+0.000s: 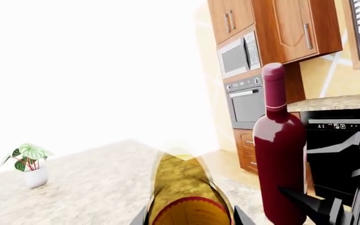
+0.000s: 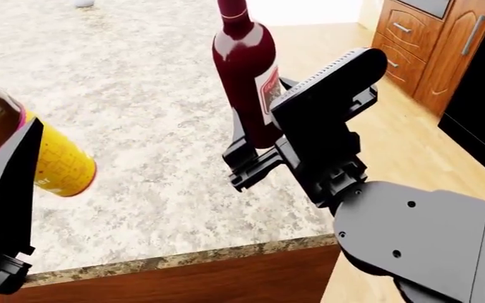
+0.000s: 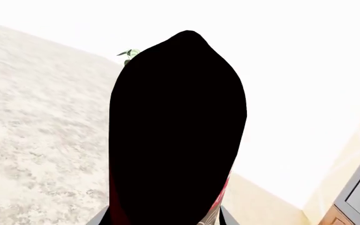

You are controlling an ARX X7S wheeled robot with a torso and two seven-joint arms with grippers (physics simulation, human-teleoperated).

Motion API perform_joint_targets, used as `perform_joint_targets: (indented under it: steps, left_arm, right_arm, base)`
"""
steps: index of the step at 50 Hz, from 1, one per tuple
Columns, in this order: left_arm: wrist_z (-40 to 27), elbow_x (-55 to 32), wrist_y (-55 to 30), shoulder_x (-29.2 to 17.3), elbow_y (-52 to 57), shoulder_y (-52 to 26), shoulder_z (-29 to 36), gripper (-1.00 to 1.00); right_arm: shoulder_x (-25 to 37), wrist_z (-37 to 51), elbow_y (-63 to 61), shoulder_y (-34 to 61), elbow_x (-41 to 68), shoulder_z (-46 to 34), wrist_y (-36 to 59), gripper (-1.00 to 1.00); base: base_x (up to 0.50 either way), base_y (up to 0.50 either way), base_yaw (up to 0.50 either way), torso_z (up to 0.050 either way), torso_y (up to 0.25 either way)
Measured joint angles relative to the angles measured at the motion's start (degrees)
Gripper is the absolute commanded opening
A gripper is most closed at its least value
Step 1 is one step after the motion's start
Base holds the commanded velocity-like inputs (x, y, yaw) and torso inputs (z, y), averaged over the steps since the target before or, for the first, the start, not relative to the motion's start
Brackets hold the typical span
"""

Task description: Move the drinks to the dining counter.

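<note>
Bottles both over the tabletop (image 2: 141,126), neither set down yet as far as I can judge. Nearest me, left gripper (image 2: 7,208) clenched on the amber beer bottle (image 2: 32,148), tilted, liquid inside. Further out, right gripper (image 2: 255,151) grasping the upright wine bottle (image 2: 244,57), contents unreadable. I can't see the blue bottle, so that's left. Far end: potted plant (image 1: 28,161).

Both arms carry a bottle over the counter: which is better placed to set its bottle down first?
Right, probably: its wine bottle stands upright over the dining counter, while the left's beer bottle hangs tilted.
</note>
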Motion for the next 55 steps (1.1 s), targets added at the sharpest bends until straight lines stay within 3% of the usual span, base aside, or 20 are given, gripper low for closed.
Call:
perform_joint_targets:
  steps: [10, 19, 26, 42, 55]
  left_arm:
    - [-0.8, 5.4, 0.2, -0.1, -1.9, -5.3, 11.9, -1.00]
    - [0.0, 15.7, -2.6, 4.1, -7.6, -13.9, 28.4, -1.00]
    - [-0.8, 21.1, -5.0, 6.6, -12.1, -19.2, 37.2, -1.00]
    - [-14.7, 17.6, -9.9, 4.5, -19.1, -30.0, 50.0, -1.00]
    - [-21.0, 15.9, -11.5, 2.7, -20.6, -33.4, 54.7, -1.00]
  right_arm:
    - [-0.4, -1.4, 2.0, -0.1, -1.1, -0.5, -1.7, -1.00]
    - [-0.9, -2.8, 4.0, -0.1, -2.3, -1.0, -3.4, -1.00]
    - [-1.3, -3.8, 5.2, -0.2, -3.2, -1.4, -4.6, -1.00]
    - [-1.2, -4.6, 6.2, -0.7, -3.6, -1.8, -5.7, -1.00]
    - [-0.8, -4.6, 6.3, -1.1, -3.6, -1.8, -6.2, -1.00]
  base:
    - [0.00, 0.00, 0.00, 0.000, 0.000]
    - [0.00, 0.00, 0.00, 0.000, 0.001]
    - [0.00, 0.00, 0.00, 0.001, 0.001]
    - [0.00, 0.00, 0.00, 0.001, 0.001]
    - [0.00, 0.00, 0.00, 0.000, 0.001]
